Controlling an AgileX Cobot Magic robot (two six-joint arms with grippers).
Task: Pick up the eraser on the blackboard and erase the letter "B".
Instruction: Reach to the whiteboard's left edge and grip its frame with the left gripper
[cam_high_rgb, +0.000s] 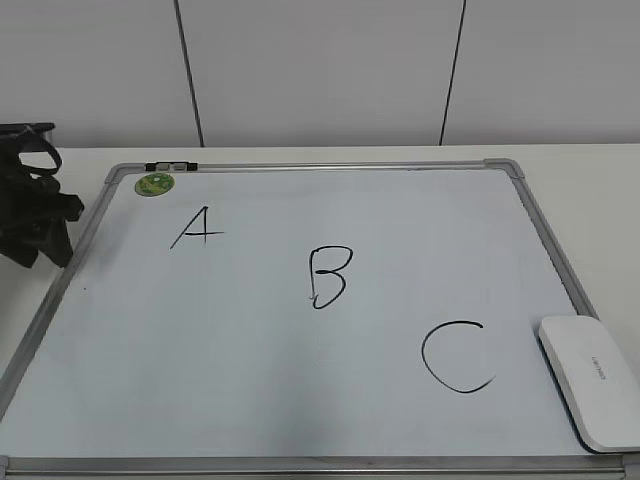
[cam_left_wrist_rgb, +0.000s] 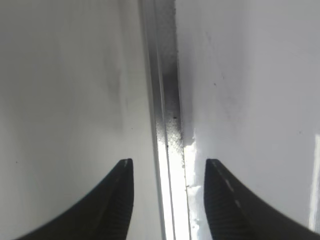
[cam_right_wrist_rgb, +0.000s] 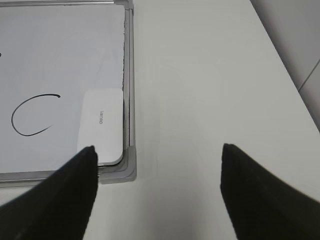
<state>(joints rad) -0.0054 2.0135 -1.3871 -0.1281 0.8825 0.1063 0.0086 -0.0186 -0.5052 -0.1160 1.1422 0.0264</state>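
The blackboard (cam_high_rgb: 300, 380) is a white board in a silver-grey frame, lying flat on the table. The letter "B" (cam_high_rgb: 329, 276) is drawn in black near its middle, whole. The eraser (cam_high_rgb: 591, 379) is a flat white block at the board's near right corner; it also shows in the right wrist view (cam_right_wrist_rgb: 101, 125). My right gripper (cam_right_wrist_rgb: 157, 152) is open and empty, above the bare table just right of the board's corner; it is out of the exterior view. My left gripper (cam_left_wrist_rgb: 169, 167) is open and empty over the board's left frame (cam_left_wrist_rgb: 167, 125), seen as a dark arm (cam_high_rgb: 30, 205) at far left.
A black "A" (cam_high_rgb: 196, 228) is at the board's upper left and a black "C" (cam_high_rgb: 455, 356) at lower right, next to the eraser. A round green magnet (cam_high_rgb: 154, 184) sits at the top left corner. White table (cam_right_wrist_rgb: 210, 90) lies right of the board.
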